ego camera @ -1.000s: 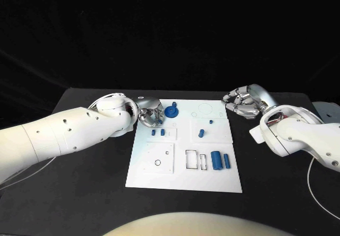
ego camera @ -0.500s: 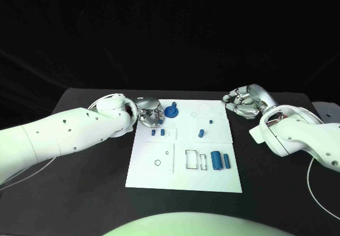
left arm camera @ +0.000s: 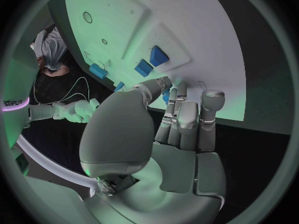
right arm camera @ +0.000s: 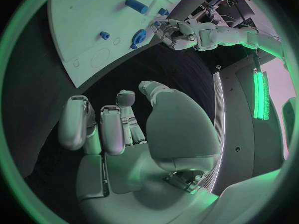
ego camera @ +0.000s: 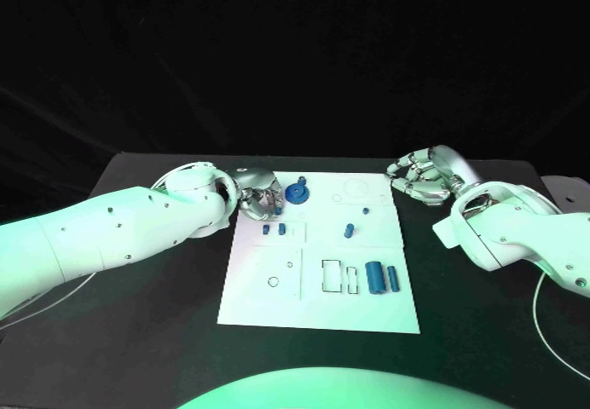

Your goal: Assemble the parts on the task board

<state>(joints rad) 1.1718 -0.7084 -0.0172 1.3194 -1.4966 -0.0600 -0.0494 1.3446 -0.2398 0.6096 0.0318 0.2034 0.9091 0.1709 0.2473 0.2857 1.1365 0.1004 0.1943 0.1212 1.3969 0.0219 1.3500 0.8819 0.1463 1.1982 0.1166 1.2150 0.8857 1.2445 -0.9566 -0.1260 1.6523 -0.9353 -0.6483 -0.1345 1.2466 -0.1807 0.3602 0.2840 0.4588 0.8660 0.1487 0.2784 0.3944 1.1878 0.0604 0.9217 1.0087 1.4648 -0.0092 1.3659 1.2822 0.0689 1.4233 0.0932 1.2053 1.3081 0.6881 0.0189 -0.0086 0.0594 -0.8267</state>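
Note:
The white task board [ego camera: 320, 294] lies mid-table. At its far left corner my left hand [ego camera: 261, 202] hovers beside a round blue part with a handle [ego camera: 297, 194]; a sliver of blue [left arm camera: 166, 94] shows at the fingertips in the left wrist view. Two small blue blocks [ego camera: 274, 228] sit just in front of that hand, also seen as blocks [left arm camera: 151, 61]. A blue peg [ego camera: 350, 229] and a tiny blue piece [ego camera: 367, 210] lie mid-board, two blue cylinders [ego camera: 383, 278] nearer me. My right hand [ego camera: 425, 177] hovers off the far right corner, fingers curled in, holding nothing.
The board [right arm camera: 81, 25] has outlined recesses [ego camera: 334, 276] beside the cylinders and a square plate with holes [ego camera: 273, 274] on its left half. Black table [ego camera: 135, 341] surrounds it. A cable [ego camera: 547, 332] runs along the right side.

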